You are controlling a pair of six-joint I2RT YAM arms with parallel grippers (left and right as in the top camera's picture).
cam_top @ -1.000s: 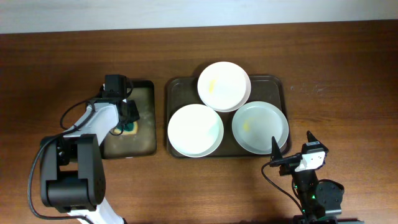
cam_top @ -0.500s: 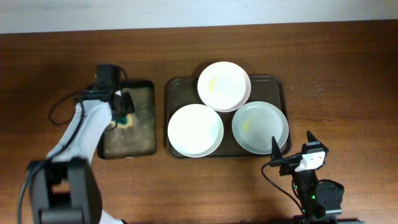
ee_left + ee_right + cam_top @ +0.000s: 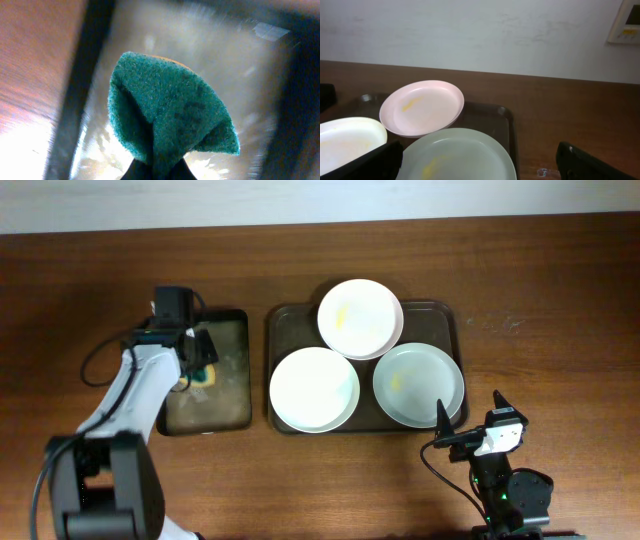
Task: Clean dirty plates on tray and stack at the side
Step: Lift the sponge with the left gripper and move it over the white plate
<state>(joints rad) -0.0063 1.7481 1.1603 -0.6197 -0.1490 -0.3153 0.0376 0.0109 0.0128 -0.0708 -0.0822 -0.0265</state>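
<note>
Three white plates lie on the large brownish-grey tray (image 3: pixel 283 320): a back plate (image 3: pixel 360 318) with a yellow smear, a front left plate (image 3: pixel 313 389), and a front right plate (image 3: pixel 419 384) with a faint yellow smear. My left gripper (image 3: pixel 200 365) is shut on a green sponge (image 3: pixel 167 122) and holds it above the smaller dark tray (image 3: pixel 232 405). My right gripper (image 3: pixel 468 430) is open and empty near the front edge, just in front of the front right plate (image 3: pixel 455 157). The back plate (image 3: pixel 422 107) also shows in the right wrist view.
The smaller dark tray (image 3: pixel 95 30) has a wet shiny floor and sits left of the large tray. The wooden table (image 3: pixel 550 310) runs right of the large tray. A pale wall (image 3: pixel 480 35) stands behind the table.
My left gripper has lifted the green sponge off the small dark tray and shifted slightly back and left. The right arm and the plates have not moved.
</note>
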